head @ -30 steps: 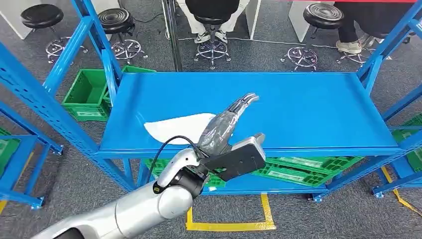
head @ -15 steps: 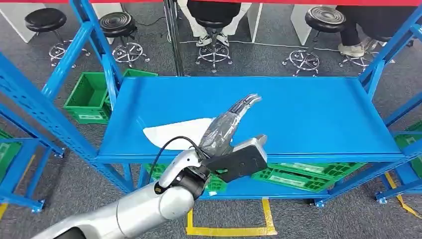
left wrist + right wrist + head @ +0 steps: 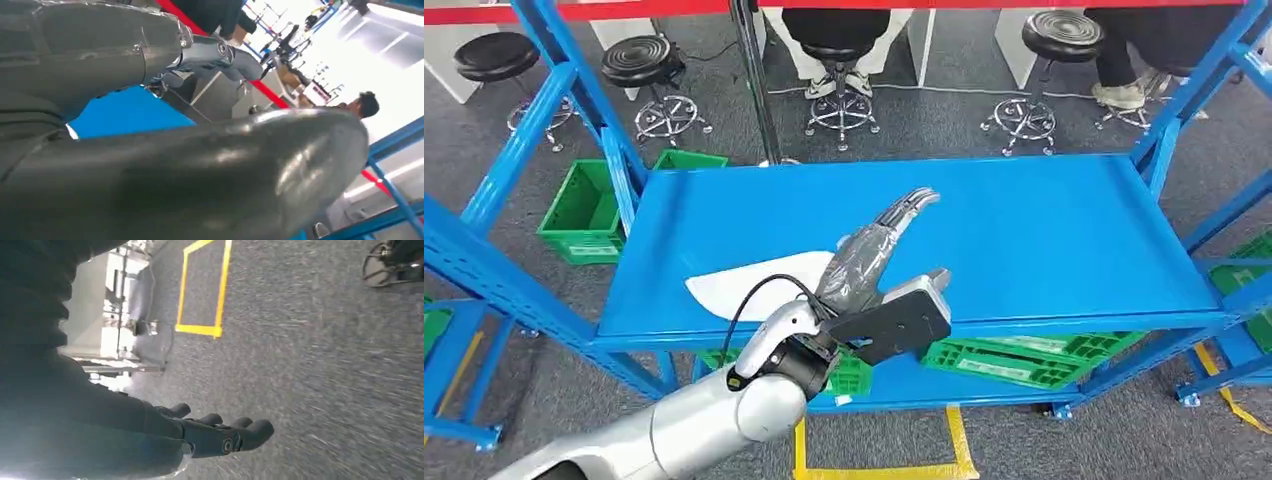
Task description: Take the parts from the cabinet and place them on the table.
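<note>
**One white part on my blue shelf**

My left hand [image 3: 874,255] reaches flat over the blue metal shelf top [image 3: 1044,230], fingers straight and together, holding nothing. One flat white bag-like part [image 3: 754,280] lies near the front edge, beside my wrist. My right hand [image 3: 220,435] hangs over grey carpet, fingers loosely extended, empty.

The head view looks forward and down from high onto the blue shelf [image 3: 1024,230], the left wrist view sits very close behind the left hand [image 3: 200,170] sharing that blue surface, and the right wrist view faces the grey floor [image 3: 325,365].
</note>
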Action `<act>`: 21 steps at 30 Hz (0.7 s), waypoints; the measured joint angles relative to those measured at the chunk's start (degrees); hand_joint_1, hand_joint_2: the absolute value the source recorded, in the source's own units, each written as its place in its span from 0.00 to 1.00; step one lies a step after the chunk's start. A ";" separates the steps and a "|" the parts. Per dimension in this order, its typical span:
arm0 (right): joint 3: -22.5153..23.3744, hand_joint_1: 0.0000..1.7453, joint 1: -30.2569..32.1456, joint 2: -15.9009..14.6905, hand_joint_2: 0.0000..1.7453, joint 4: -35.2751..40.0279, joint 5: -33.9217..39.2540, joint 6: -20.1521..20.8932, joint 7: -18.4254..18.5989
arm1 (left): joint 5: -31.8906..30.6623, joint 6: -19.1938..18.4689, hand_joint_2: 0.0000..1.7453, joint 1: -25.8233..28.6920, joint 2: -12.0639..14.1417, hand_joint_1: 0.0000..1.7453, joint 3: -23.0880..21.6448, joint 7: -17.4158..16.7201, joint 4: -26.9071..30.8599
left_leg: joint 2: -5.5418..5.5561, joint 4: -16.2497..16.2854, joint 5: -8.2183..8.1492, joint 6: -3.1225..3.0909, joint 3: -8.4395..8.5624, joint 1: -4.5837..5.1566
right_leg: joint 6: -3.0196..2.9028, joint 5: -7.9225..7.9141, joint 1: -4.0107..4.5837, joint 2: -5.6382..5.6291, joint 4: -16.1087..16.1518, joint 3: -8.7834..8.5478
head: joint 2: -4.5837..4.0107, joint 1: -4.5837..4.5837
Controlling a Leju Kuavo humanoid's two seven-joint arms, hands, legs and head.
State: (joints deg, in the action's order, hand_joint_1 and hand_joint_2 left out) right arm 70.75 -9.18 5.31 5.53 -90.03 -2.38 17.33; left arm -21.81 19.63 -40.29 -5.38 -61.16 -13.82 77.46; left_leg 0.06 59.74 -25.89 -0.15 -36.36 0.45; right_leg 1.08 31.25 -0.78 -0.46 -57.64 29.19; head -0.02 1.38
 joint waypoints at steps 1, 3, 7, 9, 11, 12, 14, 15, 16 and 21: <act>0.00 0.00 -0.01 0.00 1.00 0.00 0.00 -0.02 0.00 | 0.02 0.00 0.00 0.06 0.00 0.00 0.00 -0.04 0.00 | 0.04 -0.33 -0.78 -0.32 0.15 0.08 | 0.23 0.00 -0.15 0.12 0.07 0.18 | 0.00 0.11; 0.00 0.00 -0.02 -0.02 1.00 0.00 0.00 0.00 0.00 | 0.00 0.02 0.00 0.00 0.00 0.00 0.00 -0.02 0.02 | 0.25 -0.64 -0.97 -0.76 0.28 0.10 | 0.93 0.26 -0.19 0.33 0.59 -0.27 | 0.00 -0.04; 0.00 0.00 -0.08 0.09 1.00 -0.02 0.00 -0.02 0.00 | 0.00 0.04 0.00 -0.02 -0.31 0.00 0.00 -0.02 0.13 | -0.25 -1.34 -1.77 -1.90 2.00 -0.41 | 1.87 5.09 -0.34 0.32 -10.22 5.04 | 0.00 -0.83; 0.00 0.00 0.15 0.06 1.00 0.00 0.00 -0.02 0.00 | 0.00 0.04 0.00 0.15 -0.24 0.00 -0.02 -0.02 0.09 | -0.30 -1.32 -2.39 -1.96 2.59 -0.33 | 2.06 6.39 -0.30 0.31 -17.37 9.96 | 0.00 -0.94; 0.00 0.00 0.30 0.02 1.00 -0.02 0.00 0.00 0.00 | 0.00 0.04 0.00 0.15 -0.22 0.00 -0.02 -0.02 0.09 | -0.18 -1.31 -3.00 -1.86 3.52 -0.32 | 1.88 2.24 -0.30 0.31 -14.69 10.06 | 0.00 -0.96; 0.00 0.00 0.29 0.00 1.00 0.00 0.00 0.02 -0.17 | 0.00 0.04 0.00 0.14 -0.22 0.00 -0.02 -0.02 0.09 | -0.12 -1.30 -3.34 -1.72 4.08 -0.33 | 1.68 -1.05 -0.30 0.31 -10.54 8.76 | 0.00 -1.00; -0.07 0.00 0.33 0.04 1.00 -0.02 0.07 0.02 -0.35 | 0.00 0.04 0.00 0.13 -0.17 0.00 -0.02 -0.02 0.07 | -0.05 -1.15 -4.18 -1.45 4.69 0.03 | 3.31 -4.83 -0.77 0.22 -2.76 5.65 | 0.00 -1.03; -0.26 0.00 0.30 0.20 1.00 -0.02 0.20 -0.15 -0.39 | 0.00 0.04 0.00 0.03 -0.17 0.00 -0.02 -0.06 0.09 | 0.09 -0.62 -4.55 -1.47 4.51 0.31 | 3.54 -4.55 -0.79 0.19 -0.64 4.86 | 0.00 -1.18; -0.53 0.00 0.25 0.20 1.00 -0.02 0.22 -0.61 -0.57 | -0.07 0.11 0.00 0.11 -0.09 0.00 0.00 -0.06 0.11 | 0.09 -0.87 -4.30 -1.38 4.36 0.47 | 0.83 -4.25 -0.66 0.44 -1.05 4.98 | 0.00 -1.16; -1.05 0.00 0.24 0.13 1.00 0.00 1.05 -1.14 -1.42 | -0.37 0.09 0.00 0.19 0.17 0.00 0.00 -0.59 0.13 | -0.08 -1.22 -4.60 -1.12 4.67 0.25 | 1.14 -3.79 -0.31 0.26 -0.91 4.95 | 0.00 -0.81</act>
State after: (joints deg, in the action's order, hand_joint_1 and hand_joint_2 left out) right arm 69.70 -8.94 5.44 5.53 -88.98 -3.52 15.91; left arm -22.18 19.71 -40.10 -5.20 -61.16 -14.40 77.59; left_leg -0.01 58.52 -30.49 -1.27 -31.70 0.70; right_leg 2.21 27.46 -1.08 -0.20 -58.55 34.15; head -0.02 0.57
